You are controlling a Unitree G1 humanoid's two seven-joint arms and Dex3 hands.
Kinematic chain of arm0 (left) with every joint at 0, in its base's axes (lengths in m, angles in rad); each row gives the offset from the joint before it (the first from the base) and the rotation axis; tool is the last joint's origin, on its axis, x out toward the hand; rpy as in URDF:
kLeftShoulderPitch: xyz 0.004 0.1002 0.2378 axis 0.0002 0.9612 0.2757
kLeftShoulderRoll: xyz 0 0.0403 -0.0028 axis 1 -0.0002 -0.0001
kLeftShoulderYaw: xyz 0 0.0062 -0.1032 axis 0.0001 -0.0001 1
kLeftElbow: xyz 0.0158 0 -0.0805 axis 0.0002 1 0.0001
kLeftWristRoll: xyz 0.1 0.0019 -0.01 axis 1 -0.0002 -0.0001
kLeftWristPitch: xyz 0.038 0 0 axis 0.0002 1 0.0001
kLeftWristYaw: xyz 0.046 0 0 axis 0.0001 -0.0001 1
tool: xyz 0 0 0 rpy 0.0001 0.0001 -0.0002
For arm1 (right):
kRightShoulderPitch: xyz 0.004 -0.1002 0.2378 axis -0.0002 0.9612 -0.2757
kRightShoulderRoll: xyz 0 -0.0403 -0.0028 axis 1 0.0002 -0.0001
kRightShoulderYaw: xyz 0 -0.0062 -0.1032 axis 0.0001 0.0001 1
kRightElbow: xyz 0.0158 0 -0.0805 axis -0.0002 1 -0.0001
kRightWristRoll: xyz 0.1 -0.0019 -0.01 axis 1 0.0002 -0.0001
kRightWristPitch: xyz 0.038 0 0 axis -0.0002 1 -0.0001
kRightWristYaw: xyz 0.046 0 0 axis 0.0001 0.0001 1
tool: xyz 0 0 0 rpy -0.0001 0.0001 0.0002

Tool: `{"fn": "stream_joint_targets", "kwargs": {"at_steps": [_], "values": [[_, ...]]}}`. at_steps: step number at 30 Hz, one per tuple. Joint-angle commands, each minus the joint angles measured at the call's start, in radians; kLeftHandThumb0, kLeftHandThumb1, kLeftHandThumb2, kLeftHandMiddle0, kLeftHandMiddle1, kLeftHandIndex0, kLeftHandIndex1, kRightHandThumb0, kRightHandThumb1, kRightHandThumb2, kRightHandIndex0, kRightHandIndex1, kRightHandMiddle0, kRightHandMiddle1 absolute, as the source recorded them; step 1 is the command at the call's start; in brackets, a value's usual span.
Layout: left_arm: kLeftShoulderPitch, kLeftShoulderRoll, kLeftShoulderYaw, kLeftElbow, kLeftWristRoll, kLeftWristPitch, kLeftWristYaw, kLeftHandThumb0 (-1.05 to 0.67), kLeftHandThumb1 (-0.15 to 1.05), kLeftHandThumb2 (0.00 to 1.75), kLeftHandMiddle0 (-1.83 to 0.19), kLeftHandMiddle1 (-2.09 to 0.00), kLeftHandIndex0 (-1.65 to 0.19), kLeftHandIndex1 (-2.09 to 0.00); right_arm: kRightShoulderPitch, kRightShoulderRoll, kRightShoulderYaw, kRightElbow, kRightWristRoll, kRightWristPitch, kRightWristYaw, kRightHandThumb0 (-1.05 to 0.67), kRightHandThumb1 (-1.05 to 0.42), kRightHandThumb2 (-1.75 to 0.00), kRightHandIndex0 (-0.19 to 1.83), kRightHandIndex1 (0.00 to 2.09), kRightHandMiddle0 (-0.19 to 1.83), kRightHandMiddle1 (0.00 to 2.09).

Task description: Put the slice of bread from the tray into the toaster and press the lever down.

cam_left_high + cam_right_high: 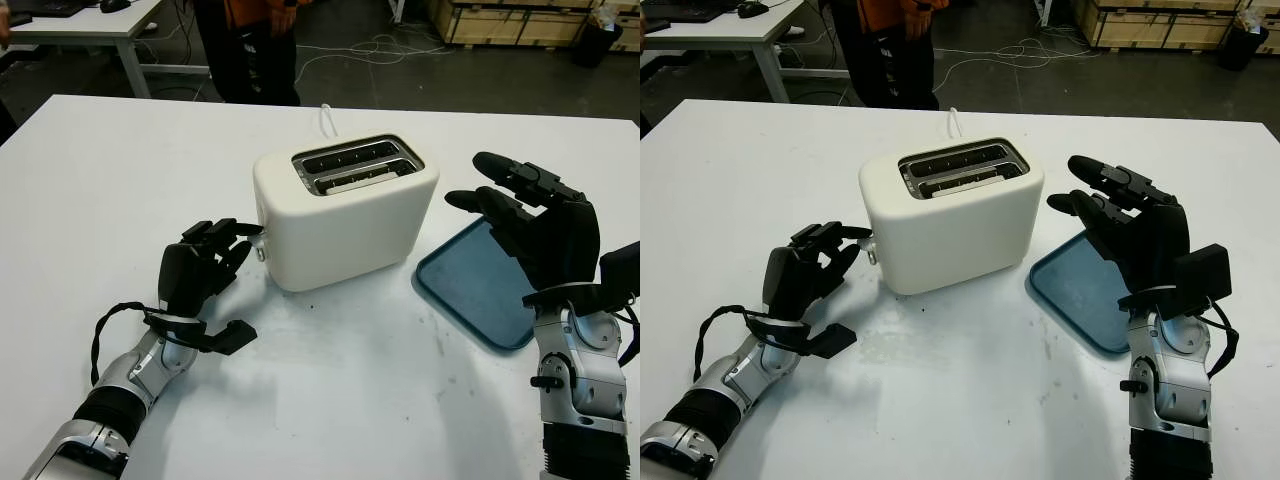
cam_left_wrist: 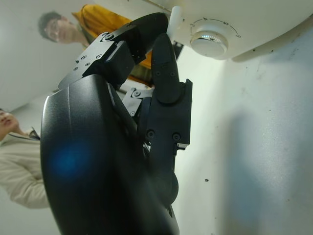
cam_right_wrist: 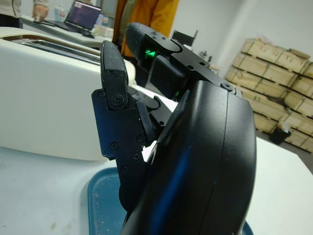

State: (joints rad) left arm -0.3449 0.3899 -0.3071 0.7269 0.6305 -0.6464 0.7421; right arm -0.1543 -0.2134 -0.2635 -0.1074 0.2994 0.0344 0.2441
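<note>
The cream toaster (image 1: 345, 215) stands mid-table with its two slots facing up. A pale strip shows low in the nearer slot (image 1: 360, 176); whether it is the bread I cannot tell. The blue tray (image 1: 465, 285) to its right holds nothing. My left hand (image 1: 240, 270) is mostly closed at the toaster's left end, its fingertips (image 2: 164, 46) against the small white lever (image 1: 262, 238), just beside the dial (image 2: 209, 41). My right hand (image 1: 470, 180) is open, raised upright over the tray's right part and apart from the toaster.
A person in an orange top (image 1: 250, 50) stands beyond the table's far edge. The toaster's white cable (image 1: 328, 118) runs off the back. A desk (image 1: 90, 25) and wooden crates (image 1: 510, 20) stand farther off on the floor.
</note>
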Motion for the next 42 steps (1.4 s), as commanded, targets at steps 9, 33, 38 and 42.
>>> {"fn": "stream_joint_targets", "kwargs": {"at_steps": [9,33,38,42], "values": [[-0.013,0.026,-0.241,-0.129,0.120,0.076,-0.376,-0.35,0.92,0.31,-0.62,-1.49,-0.76,-0.84,-0.002,0.003,0.006,-0.007,-0.010,-0.015,-0.014,-0.42,-0.92,-0.16,0.87,0.53,0.99,0.00],[-0.005,0.077,-0.381,-0.497,0.016,0.710,-1.174,-0.37,0.92,0.46,-0.62,-1.31,-0.67,-1.23,0.002,-0.011,0.015,-0.017,-0.036,-0.007,-0.028,-0.43,-0.92,-0.14,0.87,0.52,1.00,0.00],[0.008,0.090,-0.370,-0.544,0.004,0.726,-1.168,-0.37,0.92,0.46,-0.61,-1.04,-0.76,-0.87,0.002,-0.012,0.016,-0.018,-0.040,-0.006,-0.031,-0.44,-0.92,-0.13,0.89,0.52,1.01,0.01],[0.007,0.067,-0.376,-0.514,-0.012,0.759,-1.192,-0.38,0.92,0.44,-0.67,-0.97,-0.80,-0.77,0.003,-0.014,0.016,-0.018,-0.046,0.001,-0.033,-0.45,-0.92,-0.12,0.90,0.50,1.01,0.01]]}}
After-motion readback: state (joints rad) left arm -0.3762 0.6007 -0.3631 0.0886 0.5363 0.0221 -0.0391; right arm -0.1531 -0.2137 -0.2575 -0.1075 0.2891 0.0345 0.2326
